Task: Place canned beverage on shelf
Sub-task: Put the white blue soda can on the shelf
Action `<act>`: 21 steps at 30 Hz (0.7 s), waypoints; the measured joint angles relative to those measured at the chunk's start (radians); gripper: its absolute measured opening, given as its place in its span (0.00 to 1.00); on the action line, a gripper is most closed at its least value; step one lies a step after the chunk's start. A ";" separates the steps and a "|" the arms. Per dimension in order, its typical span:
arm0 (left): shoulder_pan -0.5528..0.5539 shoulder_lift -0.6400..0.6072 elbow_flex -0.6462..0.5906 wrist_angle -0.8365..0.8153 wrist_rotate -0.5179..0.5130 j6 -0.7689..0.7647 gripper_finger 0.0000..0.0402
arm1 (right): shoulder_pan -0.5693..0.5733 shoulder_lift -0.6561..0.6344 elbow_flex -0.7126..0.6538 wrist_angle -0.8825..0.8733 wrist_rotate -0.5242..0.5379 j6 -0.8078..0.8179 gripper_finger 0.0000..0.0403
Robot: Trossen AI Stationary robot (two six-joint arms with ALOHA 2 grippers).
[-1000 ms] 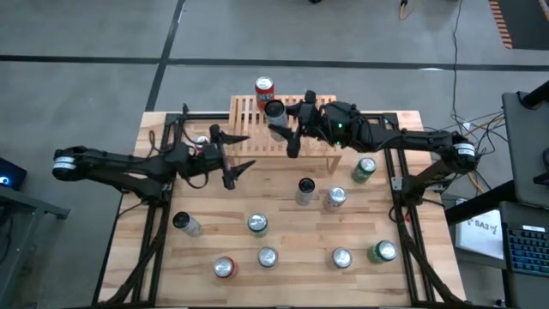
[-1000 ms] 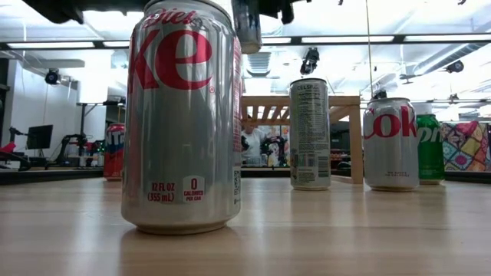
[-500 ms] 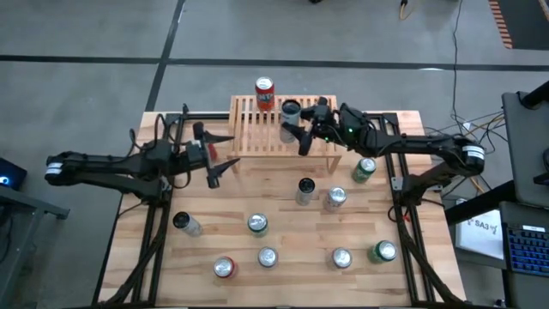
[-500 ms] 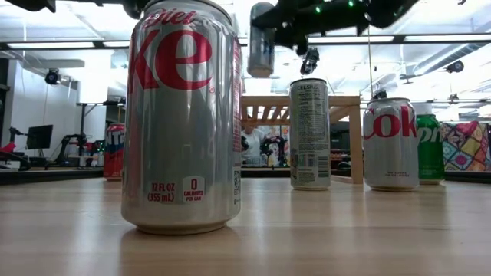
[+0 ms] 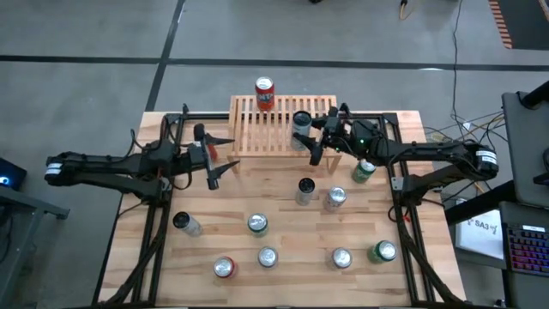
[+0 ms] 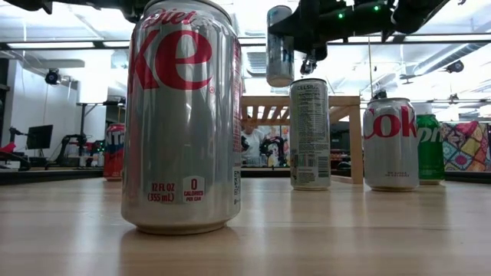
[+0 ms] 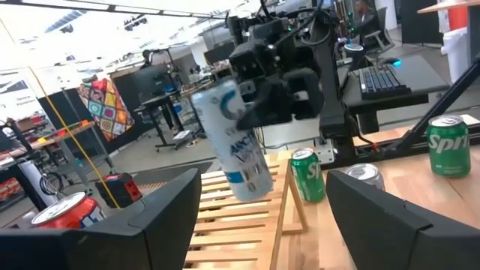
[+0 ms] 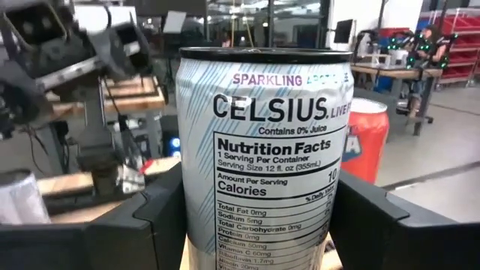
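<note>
Celsius can (image 5: 301, 121), pale and slim, sits clamped between the fingers of the right pincer (image 5: 306, 131), raised above the slatted wooden shelf (image 5: 257, 129) near its right end. A red can (image 5: 264, 88) stands on the shelf's far edge, well to the pincer's left. The left pincer (image 5: 212, 154) hangs spread and holding nothing over the table (image 5: 283, 206) just off the shelf's left end.

Keyboard (image 5: 526, 243) beside wooden table (image 5: 283, 227)
</note>
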 joint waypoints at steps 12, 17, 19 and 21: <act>0.000 -0.003 0.000 -0.008 0.000 0.006 0.68 | -0.001 0.005 -0.006 0.000 0.009 -0.076 0.59; 0.000 -0.003 0.000 -0.009 0.000 0.008 0.68 | -0.001 0.005 -0.027 0.000 0.034 -0.069 0.59; 0.000 -0.003 0.000 -0.009 -0.001 0.008 0.68 | -0.001 0.005 -0.036 0.007 0.036 -0.069 0.59; 0.000 -0.003 0.000 -0.010 -0.001 0.008 0.68 | -0.001 0.005 -0.044 0.024 0.037 -0.069 0.59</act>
